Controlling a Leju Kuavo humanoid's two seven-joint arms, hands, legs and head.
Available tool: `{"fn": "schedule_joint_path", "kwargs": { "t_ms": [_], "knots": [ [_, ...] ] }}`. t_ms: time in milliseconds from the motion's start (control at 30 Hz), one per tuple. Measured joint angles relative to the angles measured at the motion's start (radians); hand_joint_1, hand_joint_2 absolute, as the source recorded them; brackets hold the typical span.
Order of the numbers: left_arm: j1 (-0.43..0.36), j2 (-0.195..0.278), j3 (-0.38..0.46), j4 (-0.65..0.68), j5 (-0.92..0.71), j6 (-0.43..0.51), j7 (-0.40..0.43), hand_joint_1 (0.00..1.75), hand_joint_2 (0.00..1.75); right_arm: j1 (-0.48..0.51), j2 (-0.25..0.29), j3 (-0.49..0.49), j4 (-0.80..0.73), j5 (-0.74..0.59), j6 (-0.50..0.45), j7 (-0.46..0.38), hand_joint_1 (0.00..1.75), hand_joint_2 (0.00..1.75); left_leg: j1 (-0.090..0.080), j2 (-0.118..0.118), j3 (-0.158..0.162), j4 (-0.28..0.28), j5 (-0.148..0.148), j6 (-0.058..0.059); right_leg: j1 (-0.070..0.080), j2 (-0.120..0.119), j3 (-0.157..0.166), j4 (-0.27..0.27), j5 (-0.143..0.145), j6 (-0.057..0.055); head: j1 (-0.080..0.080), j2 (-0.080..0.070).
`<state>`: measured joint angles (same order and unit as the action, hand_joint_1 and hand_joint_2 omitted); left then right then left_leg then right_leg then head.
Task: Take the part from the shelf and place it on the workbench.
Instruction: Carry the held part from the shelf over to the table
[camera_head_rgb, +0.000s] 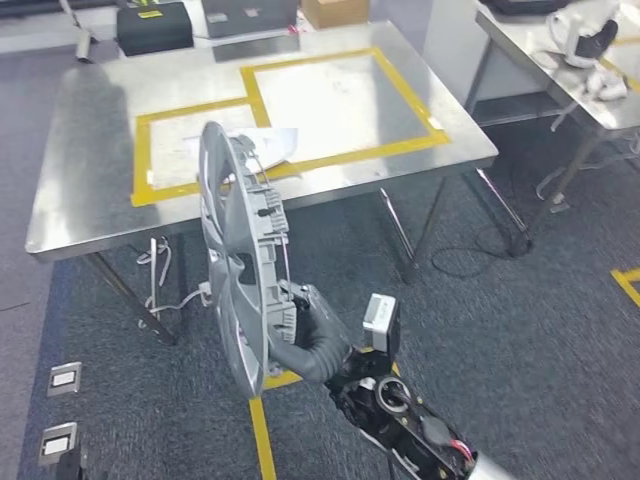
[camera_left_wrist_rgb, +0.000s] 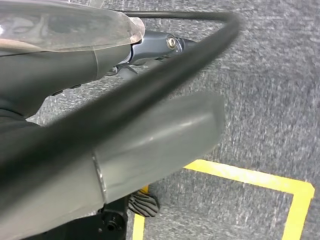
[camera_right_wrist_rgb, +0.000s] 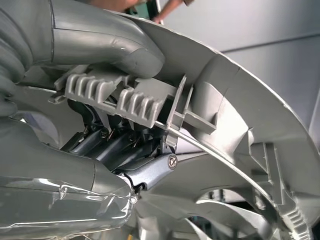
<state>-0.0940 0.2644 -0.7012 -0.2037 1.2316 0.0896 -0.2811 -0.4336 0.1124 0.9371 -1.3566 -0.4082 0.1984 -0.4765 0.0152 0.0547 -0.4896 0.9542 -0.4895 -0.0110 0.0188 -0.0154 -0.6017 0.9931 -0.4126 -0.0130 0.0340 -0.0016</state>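
The part is a grey plastic wheel cover (camera_head_rgb: 234, 250), held upright on edge above the carpet in front of the steel workbench (camera_head_rgb: 90, 150). My right hand (camera_head_rgb: 313, 330) grips its lower rim from behind. In the right wrist view the thumb (camera_right_wrist_rgb: 109, 40) lies over the ribbed clips of the wheel cover (camera_right_wrist_rgb: 241, 110), and the dark fingers (camera_right_wrist_rgb: 113, 145) are hooked under the rim and its wire ring. The workbench top carries yellow tape rectangles and a white sheet (camera_head_rgb: 275, 145). My left hand (camera_left_wrist_rgb: 151, 140) hangs over the carpet with thumb and fingers apart and nothing in it.
A second steel table (camera_head_rgb: 528, 60) stands at the right with white items on it. Black cases (camera_head_rgb: 155, 25) and a cardboard box (camera_head_rgb: 334, 10) sit behind the workbench. Cables (camera_head_rgb: 158, 280) hang under it. Floor sockets (camera_head_rgb: 64, 378) and yellow floor tape (camera_head_rgb: 260, 435) lie near me.
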Motion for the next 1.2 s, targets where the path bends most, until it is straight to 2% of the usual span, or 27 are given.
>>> {"fn": "schedule_joint_path", "kwargs": {
  "t_ms": [67,100,133,167,200,267,300,333,367,433,500,533,600,667,700,767,800,833,867,900,933,967,1000,1033,1133,1167,1200],
  "knots": [
    [-0.003,-0.001,0.000,0.000,0.000,0.000,0.000,0.00,0.00,0.001,-0.001,-0.002,-0.001,0.000,-0.002,0.000,1.55,1.75,-0.001,0.007,0.008,0.004,-0.002,-0.010,0.004,0.004,0.014,-0.023,-0.007,-0.011,0.001,0.000],
    [-0.004,-0.002,0.000,0.000,0.000,0.000,0.000,0.00,0.00,0.001,-0.001,-0.004,-0.001,0.000,-0.003,0.000,1.55,1.75,0.001,0.004,0.014,0.007,-0.004,-0.016,0.001,0.008,0.027,-0.029,-0.003,-0.015,0.001,0.000],
    [-0.004,-0.003,0.000,0.000,0.000,0.000,-0.001,0.00,0.00,0.000,-0.001,-0.005,-0.002,0.000,-0.004,0.000,1.55,1.75,0.003,-0.006,0.013,0.023,-0.009,-0.020,-0.001,0.012,0.039,-0.038,-0.005,-0.019,0.000,0.000],
    [-0.006,-0.003,0.000,0.000,-0.001,0.000,-0.001,0.00,0.00,-0.001,-0.001,-0.006,-0.003,0.000,-0.005,0.000,1.55,1.75,0.005,-0.018,-0.001,0.054,-0.020,-0.024,-0.004,0.015,0.053,-0.046,-0.005,-0.023,-0.002,0.000],
    [-0.008,-0.002,0.000,0.000,-0.001,0.000,-0.001,0.00,0.00,-0.002,-0.001,-0.006,-0.003,0.001,-0.007,0.000,1.55,1.75,0.006,-0.032,-0.030,0.107,-0.039,-0.028,-0.006,0.016,0.060,-0.051,-0.007,-0.026,-0.008,0.000],
    [-0.006,-0.001,0.000,0.000,-0.002,0.000,-0.002,0.00,0.00,-0.001,-0.001,-0.006,-0.003,0.003,-0.011,0.001,1.55,1.75,0.007,-0.045,-0.117,0.239,-0.084,-0.034,-0.007,0.022,0.068,-0.053,-0.014,-0.030,-0.021,0.000],
    [-0.003,-0.001,0.000,0.000,-0.002,0.000,-0.001,0.00,0.00,0.000,-0.001,-0.006,-0.003,0.004,-0.012,0.002,1.55,1.75,0.007,-0.046,-0.156,0.281,-0.096,-0.036,-0.006,0.027,0.074,-0.053,-0.021,-0.031,-0.027,0.000],
    [0.001,0.000,0.000,0.000,-0.001,0.000,-0.001,0.00,0.00,0.001,-0.001,-0.006,-0.003,0.005,-0.013,0.002,1.55,1.75,0.007,-0.046,-0.179,0.289,-0.091,-0.037,-0.007,0.032,0.083,-0.053,-0.028,-0.030,-0.032,0.000],
    [0.003,0.000,-0.001,0.000,-0.001,0.000,-0.001,0.00,0.00,0.002,-0.001,-0.006,-0.003,0.005,-0.013,0.004,1.55,1.75,0.007,-0.046,-0.186,0.260,-0.065,-0.036,-0.007,0.037,0.095,-0.053,-0.037,-0.029,-0.036,0.000],
    [0.006,0.003,-0.001,0.000,0.000,0.000,-0.001,0.00,0.00,0.001,-0.001,-0.006,-0.003,0.006,-0.015,0.006,1.55,1.75,0.007,-0.046,-0.165,0.127,0.040,-0.033,-0.007,0.042,0.115,-0.053,-0.057,-0.023,-0.046,0.000],
    [0.005,0.004,-0.001,0.000,0.000,0.000,-0.001,0.00,0.00,0.001,-0.001,-0.005,-0.003,0.012,-0.019,0.008,1.55,1.75,0.004,-0.046,-0.146,0.026,0.101,-0.024,-0.004,0.046,0.126,-0.049,-0.076,-0.014,-0.054,0.000],
    [0.005,0.004,-0.001,0.000,-0.001,0.000,-0.001,0.00,0.00,0.001,-0.002,-0.005,-0.003,0.017,-0.021,0.009,1.55,1.75,0.003,-0.046,-0.144,0.008,0.107,-0.018,-0.002,0.048,0.129,-0.046,-0.083,-0.009,-0.055,0.000],
    [0.003,0.002,-0.001,0.000,-0.001,0.000,-0.001,0.00,0.00,0.001,-0.002,-0.005,-0.004,0.027,-0.025,0.010,1.55,1.75,0.005,-0.046,-0.135,0.007,0.101,-0.005,0.000,0.049,0.136,-0.041,-0.095,-0.001,-0.050,0.000],
    [0.003,0.000,-0.001,0.000,-0.003,-0.001,-0.001,0.00,0.00,0.001,-0.002,-0.005,-0.006,0.034,-0.028,0.011,1.55,1.75,0.008,-0.046,-0.118,0.005,0.091,0.005,-0.002,0.040,0.118,0.006,-0.110,0.009,-0.042,0.000],
    [0.002,0.000,-0.001,0.000,-0.003,-0.001,-0.001,0.00,0.00,0.001,-0.002,-0.005,-0.008,0.037,-0.029,0.012,1.55,1.75,0.009,-0.046,-0.110,0.004,0.085,0.009,-0.004,0.035,0.088,0.062,-0.124,0.015,-0.037,0.000],
    [0.002,0.000,-0.001,0.000,-0.004,-0.002,-0.002,0.00,0.00,0.002,-0.002,-0.005,-0.009,0.041,-0.030,0.013,1.55,1.75,0.008,-0.046,-0.095,0.004,0.071,0.014,-0.009,0.027,0.005,0.202,-0.172,0.024,-0.026,0.000],
    [0.003,0.000,-0.001,0.000,-0.004,-0.002,-0.002,0.00,0.00,0.004,-0.003,-0.005,-0.009,0.042,-0.030,0.014,1.55,1.75,0.008,-0.046,-0.086,0.004,0.063,0.014,-0.011,0.026,-0.032,0.251,-0.193,0.027,-0.022,0.000],
    [0.003,0.000,-0.001,0.000,-0.004,-0.002,-0.002,0.00,0.00,0.005,-0.004,-0.005,-0.009,0.044,-0.030,0.014,1.55,1.75,0.008,-0.046,-0.074,0.004,0.054,0.013,-0.013,0.025,-0.055,0.270,-0.200,0.028,-0.018,0.000],
    [0.004,-0.001,-0.001,0.000,-0.004,-0.002,-0.002,0.00,0.00,0.006,-0.005,-0.005,-0.009,0.046,-0.030,0.014,1.55,1.75,0.009,-0.046,-0.060,0.004,0.044,0.012,-0.015,0.025,-0.060,0.251,-0.184,0.028,-0.014,0.000],
    [0.004,-0.001,-0.001,0.000,-0.004,-0.002,-0.002,0.00,0.00,0.007,-0.006,-0.005,-0.010,0.049,-0.030,0.015,1.55,1.75,0.009,-0.047,-0.044,0.004,0.033,0.010,-0.016,0.024,-0.049,0.198,-0.145,0.026,-0.010,0.000],
    [0.004,-0.001,-0.001,0.000,-0.004,-0.002,-0.002,0.00,0.00,0.007,-0.006,-0.005,-0.010,0.051,-0.030,0.015,1.55,1.75,0.009,-0.047,-0.030,0.003,0.022,0.007,-0.017,0.022,-0.032,0.127,-0.089,0.023,-0.004,0.000],
    [0.004,-0.001,-0.001,0.000,-0.004,-0.002,-0.002,0.00,0.00,0.007,-0.006,-0.005,-0.010,0.052,-0.029,0.015,1.55,1.75,0.009,-0.048,-0.018,0.003,0.013,0.003,-0.015,0.021,-0.017,0.063,-0.048,0.020,-0.001,0.000],
    [0.003,-0.001,-0.001,0.000,-0.004,-0.003,-0.002,0.00,0.00,0.007,-0.007,-0.005,-0.010,0.053,-0.028,0.015,1.55,1.75,0.008,-0.048,-0.012,0.003,0.005,-0.003,-0.012,0.019,-0.002,0.019,-0.022,0.014,0.003,0.000],
    [0.002,-0.001,-0.001,0.000,-0.004,-0.003,-0.002,0.00,0.00,0.008,-0.007,-0.005,-0.011,0.054,-0.027,0.015,1.55,1.75,0.007,-0.048,-0.008,0.003,0.001,-0.009,-0.009,0.019,0.004,-0.004,-0.011,0.007,0.004,0.000],
    [-0.001,-0.002,-0.001,0.000,-0.004,-0.003,-0.002,0.00,0.00,0.008,-0.007,-0.006,-0.017,0.055,-0.023,0.011,1.55,1.75,0.008,-0.047,-0.004,0.014,-0.002,-0.025,-0.008,0.024,0.026,-0.022,-0.015,-0.012,0.003,0.000],
    [-0.003,-0.002,-0.001,0.000,-0.004,-0.003,-0.003,0.00,0.00,0.007,-0.007,-0.006,-0.019,0.055,-0.022,0.010,1.55,1.75,0.009,-0.047,-0.017,0.041,-0.004,-0.028,-0.009,0.025,0.037,-0.028,-0.016,-0.016,0.000,0.000],
    [-0.005,-0.002,-0.001,0.000,-0.004,-0.003,-0.003,0.00,0.00,0.007,-0.007,-0.006,-0.020,0.054,-0.020,0.010,1.55,1.75,0.010,-0.047,-0.046,0.089,-0.013,-0.031,-0.011,0.026,0.047,-0.034,-0.019,-0.020,-0.006,0.000]
  ]
}}
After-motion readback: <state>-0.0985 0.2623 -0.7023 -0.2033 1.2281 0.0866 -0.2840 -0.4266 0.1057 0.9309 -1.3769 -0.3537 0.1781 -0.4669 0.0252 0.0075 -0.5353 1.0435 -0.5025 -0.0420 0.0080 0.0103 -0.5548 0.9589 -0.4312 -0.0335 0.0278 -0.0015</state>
